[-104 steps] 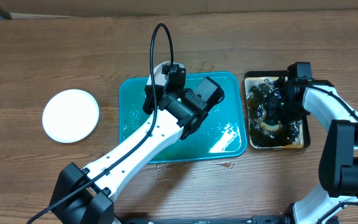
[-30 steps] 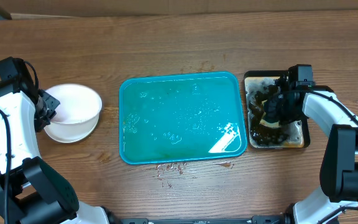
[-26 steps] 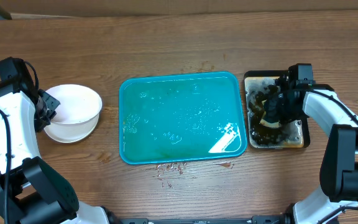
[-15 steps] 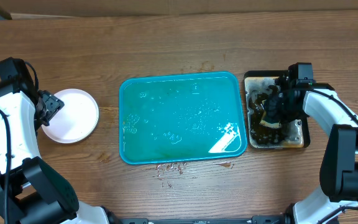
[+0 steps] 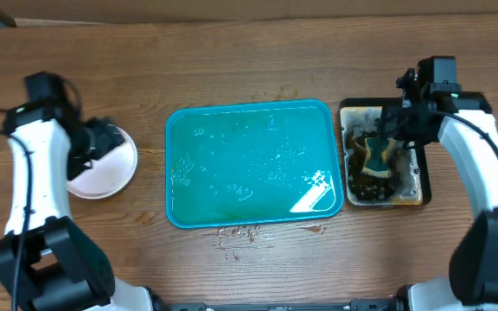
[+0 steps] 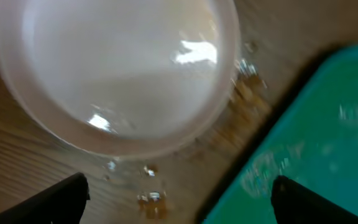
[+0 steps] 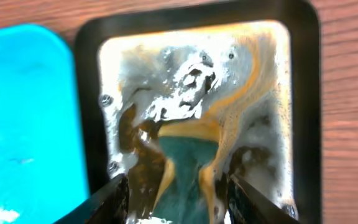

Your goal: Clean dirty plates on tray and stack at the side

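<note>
Checking in from the remote station. My left end effector (image 6: pixel 179 186) is spread wide, both fingers out at the edges of the wrist view with nothing gripped and nothing touching them. The plates (image 6: pixel 114 68) sit just ahead of its fingertips on the wooden surface (image 5: pixel 249 52). The top one is white and glossy, and I can't count how many are under it from these angles. From overhead that end effector hangs over the rim of the stack on the side away from the tray. The tray (image 5: pixel 249 164) is off beside its right finger, teal, wet and shiny, with no plates on it, and it's near the stack but not touching it. There are a few brownish droplets (image 6: pixel 148 198) on the wood right under the open fingers, between plate and tray. On the other side, my right end effector (image 7: pixel 178 186) is about half open over the black-rimmed tub (image 7: pixel 303 124) of murky brown-yellow water. The teal sponge (image 7: pixel 185 165) shows right between its fingers, but the pads aren't actually pinching it; it's lying in the tub below them. The tray's edge sits close to that end effector's left finger, just beside the tub.
</note>
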{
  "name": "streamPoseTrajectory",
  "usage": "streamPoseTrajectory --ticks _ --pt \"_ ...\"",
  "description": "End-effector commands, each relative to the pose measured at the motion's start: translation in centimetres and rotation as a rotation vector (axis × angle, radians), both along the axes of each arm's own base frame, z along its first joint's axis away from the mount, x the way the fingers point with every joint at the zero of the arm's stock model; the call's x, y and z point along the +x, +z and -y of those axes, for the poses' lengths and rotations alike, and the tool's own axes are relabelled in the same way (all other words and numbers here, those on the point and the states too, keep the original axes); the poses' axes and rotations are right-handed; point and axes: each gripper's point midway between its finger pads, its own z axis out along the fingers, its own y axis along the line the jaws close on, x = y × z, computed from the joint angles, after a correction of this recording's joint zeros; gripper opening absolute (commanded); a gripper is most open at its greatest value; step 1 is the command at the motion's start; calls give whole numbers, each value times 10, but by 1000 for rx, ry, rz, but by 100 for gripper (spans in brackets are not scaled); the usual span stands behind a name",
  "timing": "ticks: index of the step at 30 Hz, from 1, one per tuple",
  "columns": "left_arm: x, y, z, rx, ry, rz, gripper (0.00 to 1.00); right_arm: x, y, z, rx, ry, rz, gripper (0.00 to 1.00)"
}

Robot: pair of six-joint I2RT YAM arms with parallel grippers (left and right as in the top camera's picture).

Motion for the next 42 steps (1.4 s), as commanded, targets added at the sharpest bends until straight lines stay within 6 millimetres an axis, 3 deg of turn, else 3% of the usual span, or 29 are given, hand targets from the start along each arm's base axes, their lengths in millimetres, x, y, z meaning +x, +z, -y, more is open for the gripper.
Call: streamPoseTrajectory --ticks 1,2,8,14,20,27,33,42 --pt "-8 7 49 -87 -202 -27 100 -14 28 -12 29 24 18 63" --pt "-14 6 58 -93 -225 -56 100 -22 29 -15 47 29 -6 100" --pt "-41 7 87 -118 -307 -173 100 -47 32 -21 80 26 -74 100" --pt "-61 9 102 -122 -349 -148 100 -63 53 -21 82 11 29 100" --pt "-82 26 109 -71 -367 96 100 -85 86 -21 73 21 268 100" --pt "-102 79 110 45 -351 534 100 -127 116 -22 66 29 463 100" --pt "-125 117 107 127 -339 725 100 -143 134 -23 63 32 536 100" --pt "-133 116 108 127 -338 724 100 -143 133 -23 64 32 530 100"
